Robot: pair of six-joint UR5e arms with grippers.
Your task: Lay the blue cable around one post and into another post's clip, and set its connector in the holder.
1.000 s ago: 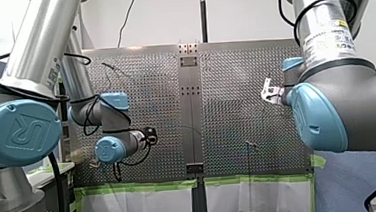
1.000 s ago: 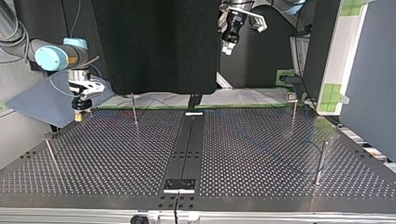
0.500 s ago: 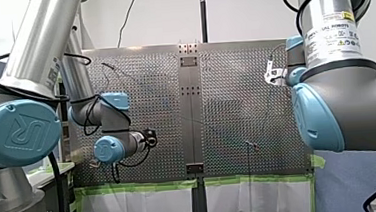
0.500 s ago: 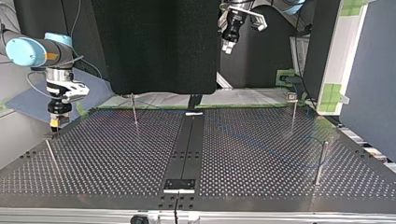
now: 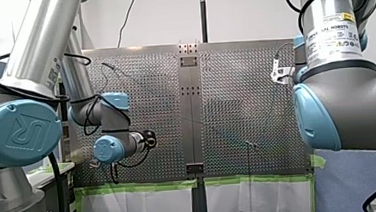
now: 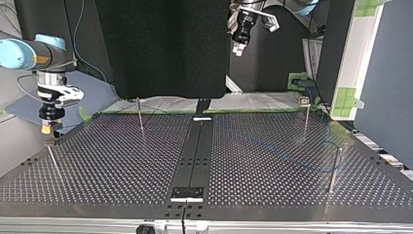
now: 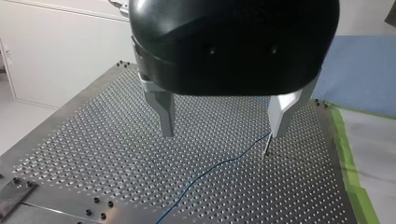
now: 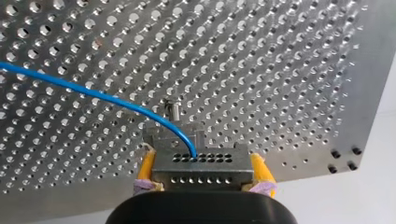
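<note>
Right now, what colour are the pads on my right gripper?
Yellow pads, clearest in the right wrist view.

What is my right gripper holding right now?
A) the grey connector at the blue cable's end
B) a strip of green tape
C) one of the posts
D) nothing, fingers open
A: in the right wrist view, my right gripper has its yellow pads clamped on the grey connector, with the blue cable running out of it.

Thin posts [image 6: 334,170] dot table [image 6: 122,170], wide gaps between
</note>
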